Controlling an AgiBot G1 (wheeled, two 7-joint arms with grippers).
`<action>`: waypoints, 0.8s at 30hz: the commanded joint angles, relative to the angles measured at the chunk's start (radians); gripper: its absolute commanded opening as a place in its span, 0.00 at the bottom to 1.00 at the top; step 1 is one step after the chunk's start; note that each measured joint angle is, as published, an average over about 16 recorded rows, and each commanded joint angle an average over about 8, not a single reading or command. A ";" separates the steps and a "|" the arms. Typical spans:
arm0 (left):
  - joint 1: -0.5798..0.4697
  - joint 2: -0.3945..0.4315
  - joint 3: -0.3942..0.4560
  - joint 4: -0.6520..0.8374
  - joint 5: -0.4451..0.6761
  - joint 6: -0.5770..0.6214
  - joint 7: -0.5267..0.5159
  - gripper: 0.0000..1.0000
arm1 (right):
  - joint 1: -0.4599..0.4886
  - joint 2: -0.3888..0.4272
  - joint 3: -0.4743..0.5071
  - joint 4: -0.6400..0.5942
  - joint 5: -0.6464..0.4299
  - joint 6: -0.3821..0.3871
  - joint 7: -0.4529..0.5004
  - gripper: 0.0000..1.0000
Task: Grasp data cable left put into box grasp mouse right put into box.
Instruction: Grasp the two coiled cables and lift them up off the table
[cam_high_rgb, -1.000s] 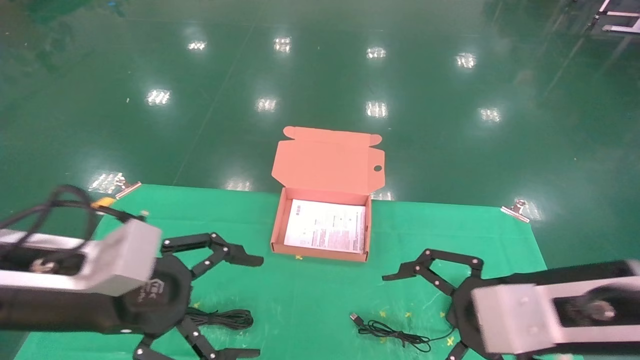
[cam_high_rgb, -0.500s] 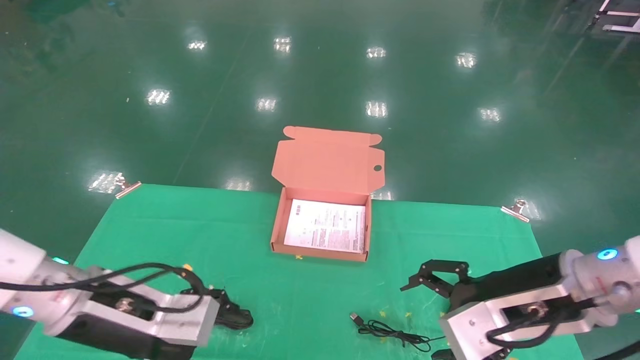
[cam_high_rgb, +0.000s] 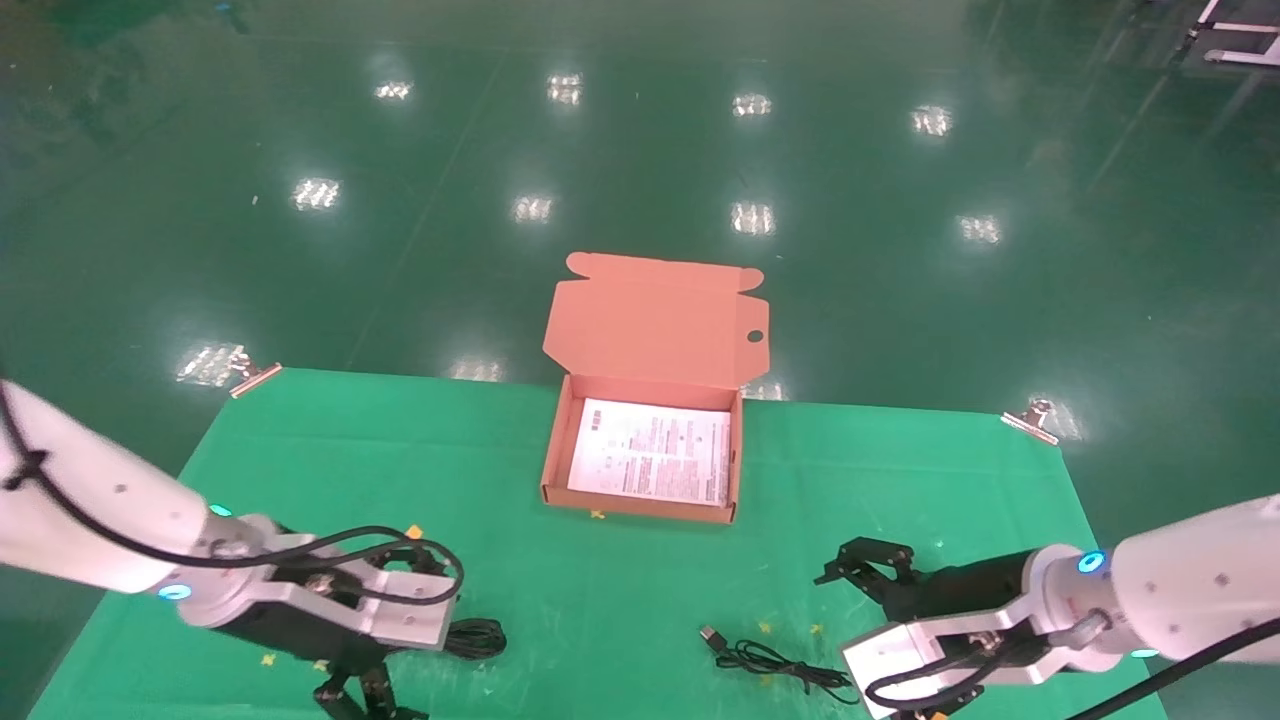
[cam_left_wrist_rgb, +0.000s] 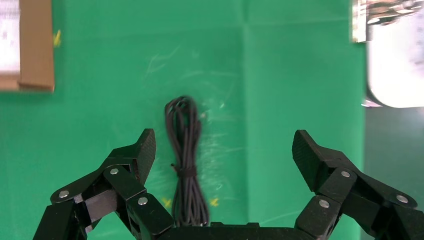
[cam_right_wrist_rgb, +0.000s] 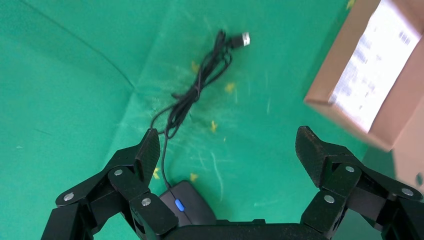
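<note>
Your left gripper (cam_left_wrist_rgb: 222, 150) hangs low over the green mat (cam_high_rgb: 620, 600), fingers spread wide, w/ the data cable (cam_left_wrist_rgb: 186, 160) lying untouched on the mat between the jaws but closer to one finger. You'd likely want it centred before closing. Your right gripper (cam_right_wrist_rgb: 225, 150) is also wide open, holding nothing; the mouse (cam_right_wrist_rgb: 187, 202) sits right under its palm, and its cord (cam_right_wrist_rgb: 195, 92) trails out to the USB plug (cam_right_wrist_rgb: 243, 38). The box (cam_high_rgb: 645, 505) stands open, mid-mat, between both arms, w/ only a white leaflet (cam_high_rgb: 652, 452) inside, so both items look ready to drop in.
</note>
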 joint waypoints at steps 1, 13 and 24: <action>-0.001 0.022 0.012 0.033 0.038 -0.028 0.002 1.00 | -0.026 -0.009 -0.010 -0.002 -0.049 0.043 0.015 1.00; -0.013 0.139 0.037 0.289 0.105 -0.123 0.064 1.00 | -0.086 -0.081 -0.046 -0.055 -0.183 0.122 0.116 1.00; -0.008 0.211 0.021 0.551 0.075 -0.185 0.153 1.00 | -0.086 -0.169 -0.063 -0.211 -0.211 0.158 0.118 1.00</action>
